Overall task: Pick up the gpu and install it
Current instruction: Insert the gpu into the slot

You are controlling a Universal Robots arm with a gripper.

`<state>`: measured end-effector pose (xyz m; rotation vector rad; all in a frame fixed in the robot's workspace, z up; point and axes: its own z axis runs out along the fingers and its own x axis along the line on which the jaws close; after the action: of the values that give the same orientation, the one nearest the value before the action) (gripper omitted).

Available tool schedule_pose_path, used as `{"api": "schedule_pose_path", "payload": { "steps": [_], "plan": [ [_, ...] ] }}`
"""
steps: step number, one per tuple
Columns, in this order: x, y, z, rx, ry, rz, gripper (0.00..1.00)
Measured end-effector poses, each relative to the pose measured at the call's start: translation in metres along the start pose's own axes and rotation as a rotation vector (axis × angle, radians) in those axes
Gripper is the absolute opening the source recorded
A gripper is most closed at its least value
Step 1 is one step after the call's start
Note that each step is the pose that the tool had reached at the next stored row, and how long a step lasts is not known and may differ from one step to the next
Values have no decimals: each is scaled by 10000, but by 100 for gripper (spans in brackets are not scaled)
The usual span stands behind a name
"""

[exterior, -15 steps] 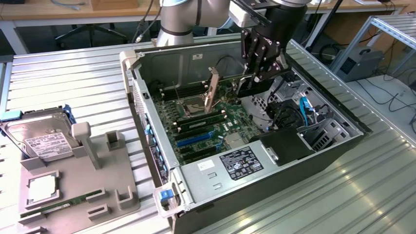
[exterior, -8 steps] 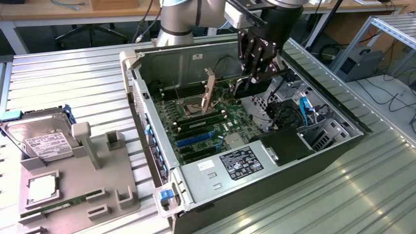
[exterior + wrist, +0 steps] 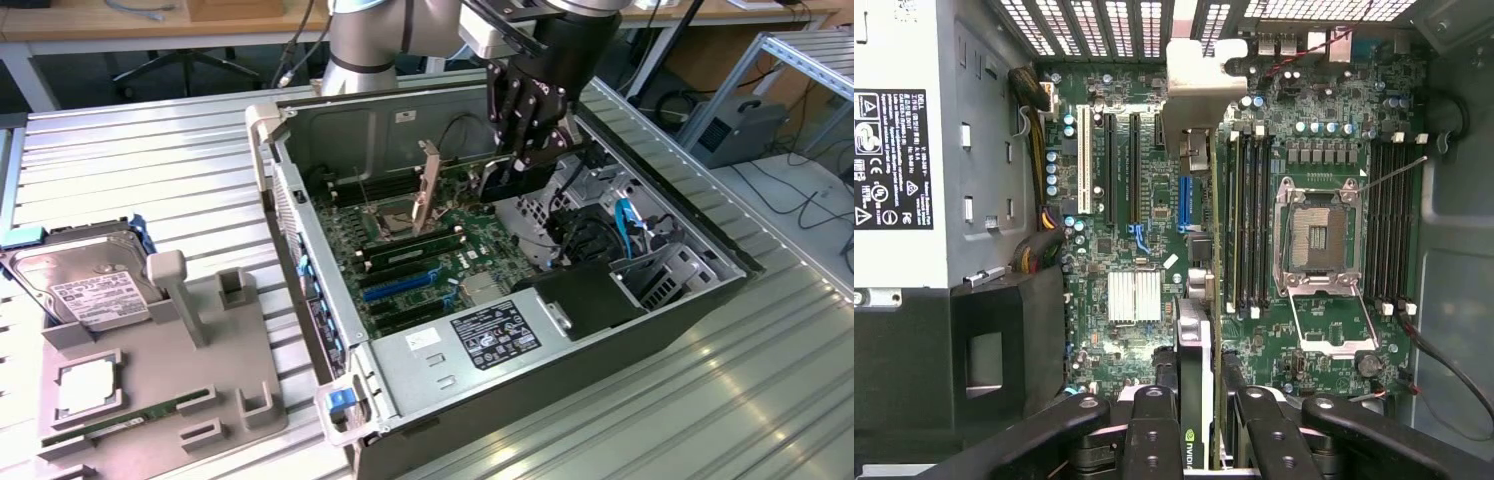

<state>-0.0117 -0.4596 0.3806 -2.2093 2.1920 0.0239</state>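
Note:
The gpu (image 3: 495,183) is upright inside the open computer case (image 3: 314,300), just above the motherboard (image 3: 441,260), with its bracket end (image 3: 426,190) toward the case's rear wall. My gripper (image 3: 518,165) reaches down from above and is shut on the card's other end. In the wrist view the gpu (image 3: 1194,370) appears edge-on between my two black fingers (image 3: 1154,430), running to its metal bracket (image 3: 1199,95). It lines up beside a blue slot (image 3: 1183,200). Whether its edge sits in a slot I cannot tell.
The case holds a power supply (image 3: 487,335), an open CPU socket (image 3: 1319,235), memory slots (image 3: 1249,220) and cables with a blue connector (image 3: 623,225). On the exterior view's left, a grey fixture (image 3: 200,380) carries a hard drive (image 3: 87,290) and a green memory stick (image 3: 114,425).

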Motion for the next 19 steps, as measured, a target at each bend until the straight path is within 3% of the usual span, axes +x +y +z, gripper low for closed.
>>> {"api": "schedule_pose_path", "payload": {
  "steps": [7,14,19],
  "plan": [
    [0,0,0,0,0,0,27],
    [2,2,60,-1,3,1,27],
    [2,80,68,14,0,0,27]
  ]
}}
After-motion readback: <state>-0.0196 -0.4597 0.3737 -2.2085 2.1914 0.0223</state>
